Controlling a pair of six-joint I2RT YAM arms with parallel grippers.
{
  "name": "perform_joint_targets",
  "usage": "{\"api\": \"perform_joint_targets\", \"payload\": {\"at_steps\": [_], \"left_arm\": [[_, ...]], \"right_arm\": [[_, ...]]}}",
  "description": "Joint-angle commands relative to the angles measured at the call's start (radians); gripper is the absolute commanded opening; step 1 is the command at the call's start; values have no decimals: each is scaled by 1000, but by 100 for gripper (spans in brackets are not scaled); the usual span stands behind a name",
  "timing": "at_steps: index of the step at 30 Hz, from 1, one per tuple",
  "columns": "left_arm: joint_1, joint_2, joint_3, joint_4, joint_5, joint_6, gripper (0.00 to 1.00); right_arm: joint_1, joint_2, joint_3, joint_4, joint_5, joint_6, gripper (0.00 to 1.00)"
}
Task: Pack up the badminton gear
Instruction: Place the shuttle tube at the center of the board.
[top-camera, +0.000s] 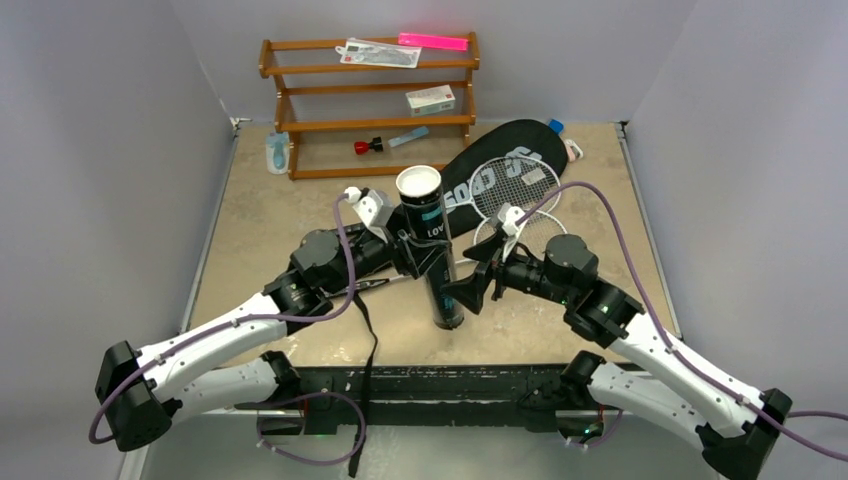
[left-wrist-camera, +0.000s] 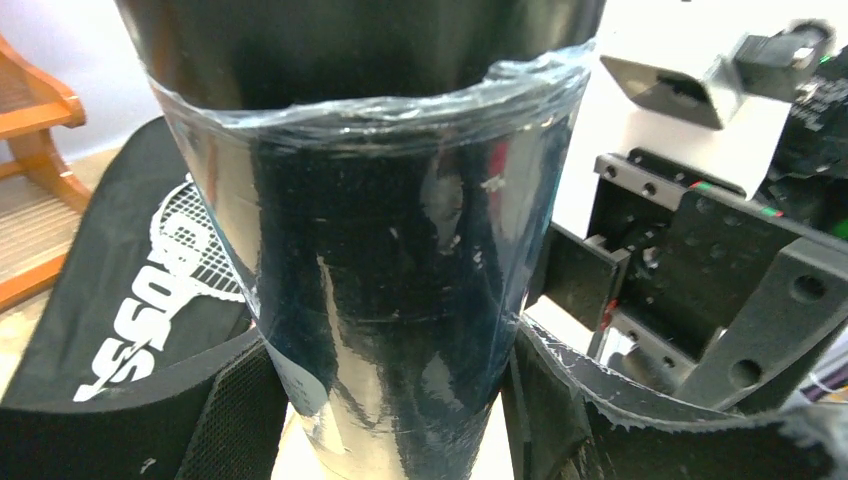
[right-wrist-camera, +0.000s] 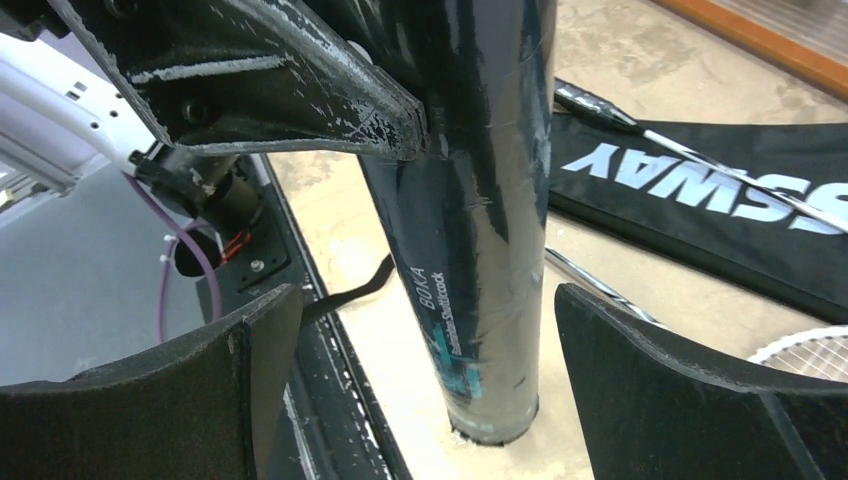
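The dark cylindrical tube (top-camera: 434, 262) is held upright above the table, its white top (top-camera: 419, 182) facing up. My left gripper (top-camera: 418, 255) is shut on the tube's middle, with the glossy wall (left-wrist-camera: 390, 270) filling the space between its fingers (left-wrist-camera: 235, 405). My right gripper (top-camera: 472, 291) is open low on the tube's right side, its fingers (right-wrist-camera: 660, 390) standing apart from the tube (right-wrist-camera: 480, 250), whose base hangs above the table. Behind lies the black CROSSWAY bag (top-camera: 497, 150) with two silver rackets (top-camera: 523, 184) on and beside it.
A brown wooden rack (top-camera: 370, 122) stands at the back, holding a white box (top-camera: 430, 98) and a pink strip (top-camera: 433, 41). A light-blue item (top-camera: 277, 152) lies at its left. A black strap (top-camera: 366, 335) trails over the near edge.
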Motion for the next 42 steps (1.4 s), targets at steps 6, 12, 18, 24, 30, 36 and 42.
{"api": "perform_joint_targets", "payload": {"at_steps": [6,12,18,24,30,36,42], "left_arm": [[48,24,72,136,206,-156,57],[52,51,78,182,256,-205,58],[54,78,109,131,265,-224,70],[54,38,170,-133,83,-182,82],[54,-31,248,-481,-59,-159,86],[54,-190,206,-682,-139,-151,88],[53,-297,153,-768,-191,-124,91]], "right_arm": [[1,52,15,125,-57,45,93],[1,84,27,127,-65,54,81],[1,79,28,104,24,59,57],[-1,149,123,-117,182,45,41],[-7,301,290,-277,438,-42,39],[-43,490,473,-462,811,-97,38],[-197,700,612,-602,1013,-126,41]]}}
